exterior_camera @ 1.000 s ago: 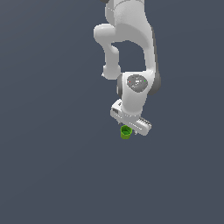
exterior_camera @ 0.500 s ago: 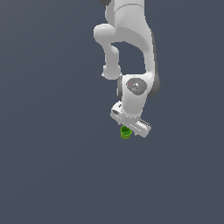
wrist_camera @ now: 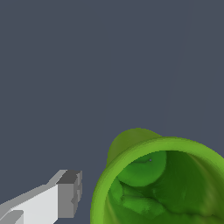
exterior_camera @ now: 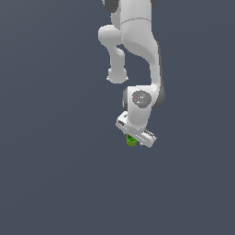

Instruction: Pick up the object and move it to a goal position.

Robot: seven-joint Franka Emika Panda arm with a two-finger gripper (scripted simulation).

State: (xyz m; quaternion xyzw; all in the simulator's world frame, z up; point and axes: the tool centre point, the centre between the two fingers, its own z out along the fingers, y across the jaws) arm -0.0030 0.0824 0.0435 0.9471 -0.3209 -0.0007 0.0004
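Observation:
The object is a small bright green cup [exterior_camera: 131, 141] with a hollow top, resting on the dark grey floor. In the exterior view it shows just under my white gripper [exterior_camera: 134, 136], which hangs right over it and hides most of it. In the wrist view the cup [wrist_camera: 162, 183] fills the corner of the picture and I look down into its hollow. One grey-tipped fingertip [wrist_camera: 70, 194] stands beside the rim with a narrow gap, not touching. The other finger is out of view. The gripper looks open around the cup.
The white arm [exterior_camera: 137, 41] reaches down from the top of the exterior view. A plain dark grey floor [exterior_camera: 55, 174] lies all around. No other objects or goal marker show.
The gripper has come down slightly over the cup. The cup has not moved.

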